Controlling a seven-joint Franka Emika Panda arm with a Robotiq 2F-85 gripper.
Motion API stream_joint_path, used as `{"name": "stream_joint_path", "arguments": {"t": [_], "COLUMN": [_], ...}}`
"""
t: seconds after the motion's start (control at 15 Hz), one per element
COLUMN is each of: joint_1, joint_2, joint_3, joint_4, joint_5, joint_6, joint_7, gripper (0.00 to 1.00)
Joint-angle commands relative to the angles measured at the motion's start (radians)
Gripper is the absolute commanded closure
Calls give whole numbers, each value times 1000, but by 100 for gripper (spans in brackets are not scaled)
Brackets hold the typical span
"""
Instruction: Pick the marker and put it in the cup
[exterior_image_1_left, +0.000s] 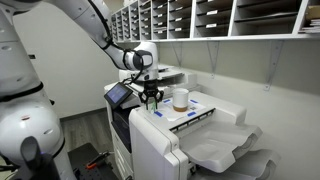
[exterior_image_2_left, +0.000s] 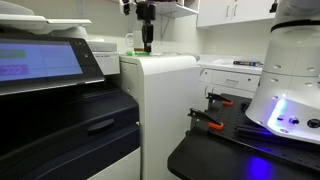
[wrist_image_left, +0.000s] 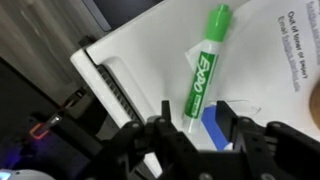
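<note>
The marker (wrist_image_left: 203, 62) is a green and white pen lying flat on the white printer top. Its white end points between my fingers. My gripper (wrist_image_left: 190, 118) is open and hovers just above the marker's lower end, one finger on each side. In an exterior view the gripper (exterior_image_1_left: 151, 98) hangs over the printer top, with the cup (exterior_image_1_left: 180, 98), cream above and tan below, standing upright just beside it. In an exterior view the gripper (exterior_image_2_left: 146, 44) shows above the printer's edge; the cup is partly hidden there. The marker can be seen, small, in both exterior views.
A blue patch (wrist_image_left: 217, 126) lies on the printer top under my fingers. A printed sheet (wrist_image_left: 296, 40) lies beside the marker. The printer (exterior_image_1_left: 165, 140) has a control panel (exterior_image_1_left: 119, 94) and output trays (exterior_image_1_left: 235, 150). Wall shelves (exterior_image_1_left: 200, 18) stand behind. A dark ridged edge (wrist_image_left: 110, 85) borders the white surface.
</note>
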Motion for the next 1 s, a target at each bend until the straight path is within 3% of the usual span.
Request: {"name": "stream_joint_path", "arguments": {"t": [0.0, 0.2, 0.27, 0.33, 0.6, 0.93], "joint_1": [7, 9, 8, 9, 18, 23], "joint_2": [28, 36, 36, 37, 4, -75], "joint_3": [-11, -15, -15, -17, -10, 26], "joint_4": [32, 38, 37, 36, 26, 60], "joint_5": [-3, -2, -8, 2, -6, -148], "joint_6": [-16, -16, -15, -14, -23, -189], "joint_7": [-23, -27, -25, -36, -75, -82], "gripper": [74, 97, 99, 95, 95, 95]}}
